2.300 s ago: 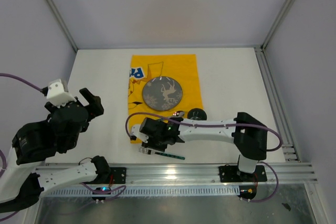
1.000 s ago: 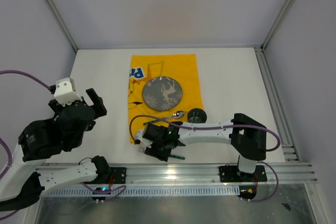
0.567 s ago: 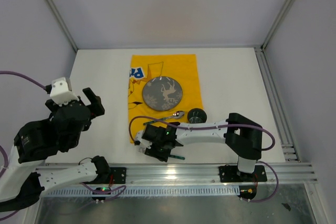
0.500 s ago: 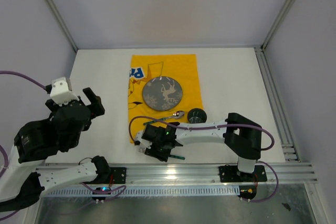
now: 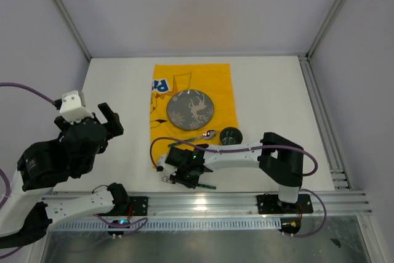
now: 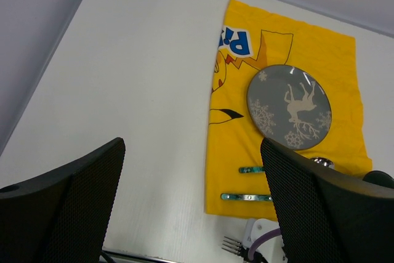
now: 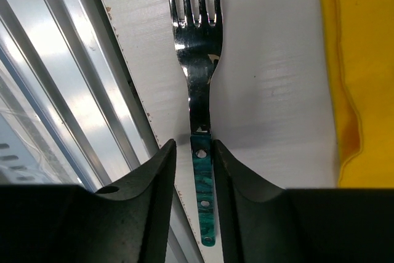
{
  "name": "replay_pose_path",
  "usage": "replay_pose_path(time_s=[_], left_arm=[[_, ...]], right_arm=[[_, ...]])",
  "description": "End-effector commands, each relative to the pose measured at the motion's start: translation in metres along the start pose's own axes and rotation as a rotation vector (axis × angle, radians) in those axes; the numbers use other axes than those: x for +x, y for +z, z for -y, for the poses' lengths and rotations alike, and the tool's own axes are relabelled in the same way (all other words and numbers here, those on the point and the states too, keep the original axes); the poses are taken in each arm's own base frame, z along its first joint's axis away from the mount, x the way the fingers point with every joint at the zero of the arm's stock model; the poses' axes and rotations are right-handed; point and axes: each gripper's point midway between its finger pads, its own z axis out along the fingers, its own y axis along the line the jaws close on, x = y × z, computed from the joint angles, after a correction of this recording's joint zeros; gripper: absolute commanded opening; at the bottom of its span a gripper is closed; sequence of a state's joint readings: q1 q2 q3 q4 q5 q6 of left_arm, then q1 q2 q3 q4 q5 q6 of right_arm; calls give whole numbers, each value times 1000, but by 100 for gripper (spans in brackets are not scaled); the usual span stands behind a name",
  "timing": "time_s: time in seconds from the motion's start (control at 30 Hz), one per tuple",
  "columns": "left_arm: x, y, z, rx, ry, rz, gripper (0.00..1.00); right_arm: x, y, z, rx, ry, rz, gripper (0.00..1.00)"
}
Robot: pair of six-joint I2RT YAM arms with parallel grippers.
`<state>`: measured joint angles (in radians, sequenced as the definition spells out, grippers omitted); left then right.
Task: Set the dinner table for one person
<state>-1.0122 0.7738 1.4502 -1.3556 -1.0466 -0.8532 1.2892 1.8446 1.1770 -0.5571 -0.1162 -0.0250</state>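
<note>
One fork (image 7: 198, 60), straddled by right hand (image 7: 192, 147)

I'm looking into a robot test cell, a lab set-up rather than a home. The desk (image 5: 271, 103) is a bare matte white board, boxed in by plain pale panels (image 5: 197, 10) on three sides, with slim aluminium posts (image 5: 63, 13) running up the corners. Along its near edge lies an extruded aluminium rail (image 5: 209, 200). The left arm (image 5: 55, 158) and right arm (image 5: 246, 150) are bolted to the rail on black brackets. Purple cables (image 5: 24, 89) loop loose from the arms. The only homely things are a yellow cartoon cloth (image 5: 221, 90), a grey plate (image 5: 191, 109), a black cup and some cutlery (image 7: 197, 60), laid out like props on that bare white surface.
</note>
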Motion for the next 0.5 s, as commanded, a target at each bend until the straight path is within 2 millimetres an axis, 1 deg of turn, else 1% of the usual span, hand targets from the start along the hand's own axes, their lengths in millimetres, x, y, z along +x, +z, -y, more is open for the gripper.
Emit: replay_pose_path(time_s=[0.0,0.03,0.23,0.4,0.47], left_arm=[[1,-2,-5,-7,14,-8,92],[2,-1,-5,-7,16,-10,92],[1,-1,-3,-4,12,-6,92],[-2,-1,-3,-4,15,1,92],[-1,-1,-3,-4,17,1,92]], right_arm=[[-16,2,-5,-23,-19,37,31],[-15,3,-5,-25,-20,32,24],[-11,5,-6,-35,-25,17,11],[-9,5,-6,-38,-28,13,9],[-11,3,-3,-17,-24,22,4]])
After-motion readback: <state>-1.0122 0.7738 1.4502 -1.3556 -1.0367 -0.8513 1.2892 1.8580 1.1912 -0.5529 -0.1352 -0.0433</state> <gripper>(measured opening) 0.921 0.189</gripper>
